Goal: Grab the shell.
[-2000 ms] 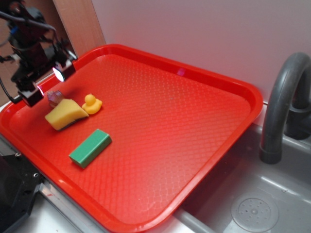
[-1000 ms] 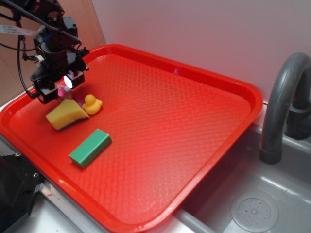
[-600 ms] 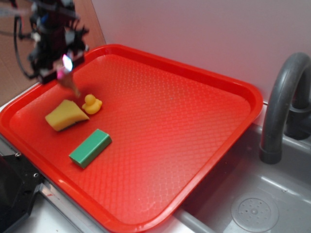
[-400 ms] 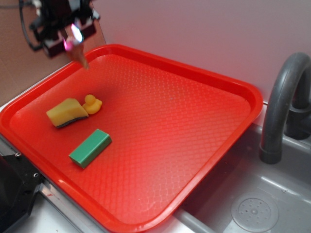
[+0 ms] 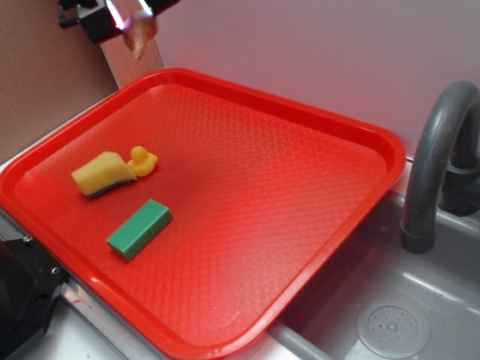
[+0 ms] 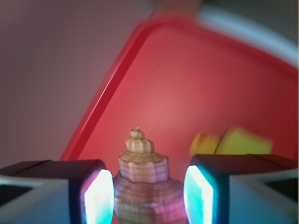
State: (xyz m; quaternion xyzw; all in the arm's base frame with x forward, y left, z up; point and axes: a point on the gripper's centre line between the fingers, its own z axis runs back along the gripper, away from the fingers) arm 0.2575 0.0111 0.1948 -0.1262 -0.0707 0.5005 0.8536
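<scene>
The small brown-and-tan ridged spiral shell sits between the two lit pads of my hand, which is closed on its widest whorl. The pointed tip projects forward past the fingertips. In the exterior view the shell hangs from my hand at the top left corner of the frame, well above the red plastic tray and clear of everything on it.

Handling assessment, judged from appearance:
- Weight: light. No sag or tilt is visible in the grip.
- Stiffness: rigid and probably brittle. The thin tip and ridge edges are the likeliest points to chip.
- Surface: hard and ridged. The ridges should give the pads some purchase, but the body tapers, so a grip nearer the tip would tend to squeeze the shell out.
- Hold point: the broad lower whorl, where the pads now bear, is the correct place. Moderate closing force is sufficient.

Arm pose: raised high, near the tray's far left corner, with my hand pointing down and forward toward the tray. Most of the arm lies outside the exterior frame.

The wrist view is blurred. The yellow rubber duck, yellow sponge wedge and green rectangular block lie on the tray, well apart from the shell.
</scene>
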